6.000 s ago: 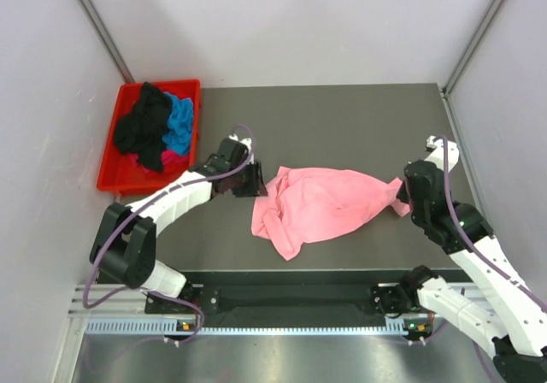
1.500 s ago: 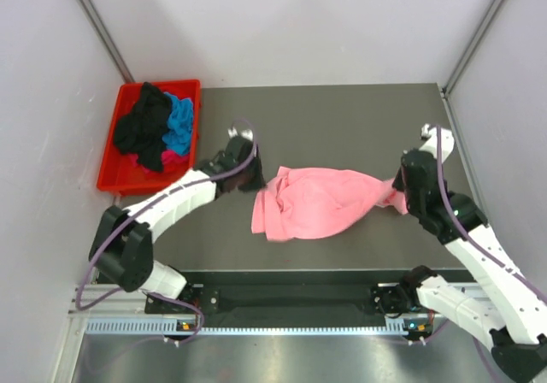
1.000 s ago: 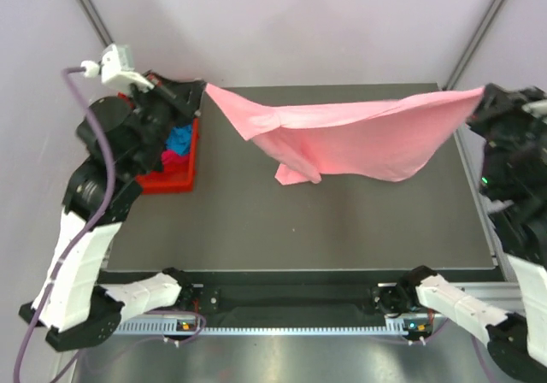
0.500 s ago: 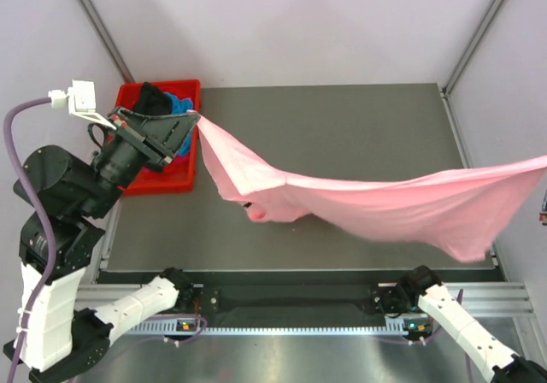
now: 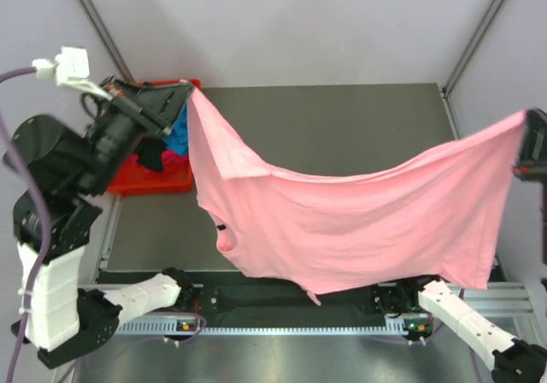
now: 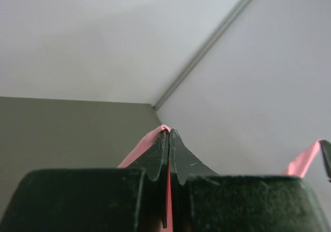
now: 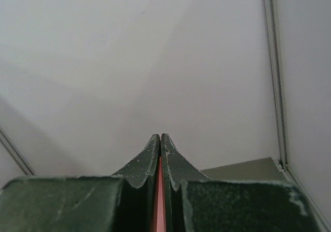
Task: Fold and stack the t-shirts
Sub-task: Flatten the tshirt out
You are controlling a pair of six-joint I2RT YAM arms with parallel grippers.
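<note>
Pink cloth fills the middle of the top view. The pink shirt (image 5: 342,229) hangs in the air, spread wide like a sheet between the two hands, above the desk (image 5: 342,118)

The left hand (image 5: 188,95) is up high on the left side, over the red bin (image 5: 141,180). It is closed tight on one top corner of the pink shirt. Its own camera shows two dark fingers (image 6: 155,157) pressed together with a thin strip of pink between them

The right hand (image 5: 530,139) is up at the right edge of the top view. It is closed tight on the other top corner. Its own camera shows a thin pink line squeezed between its dark fingers (image 7: 145,164)

The top edge of the pink shirt dips down in the middle. The bottom edge hangs over the near side of the desk and hides part of the dark bar between the two arm bases. It is not clear if the cloth touches the desk

The red bin sits at the back left of the desk. A black shirt (image 5: 150,154) and a blue shirt (image 5: 178,135) lie bunched up inside it, partly hidden by the left arm
</note>
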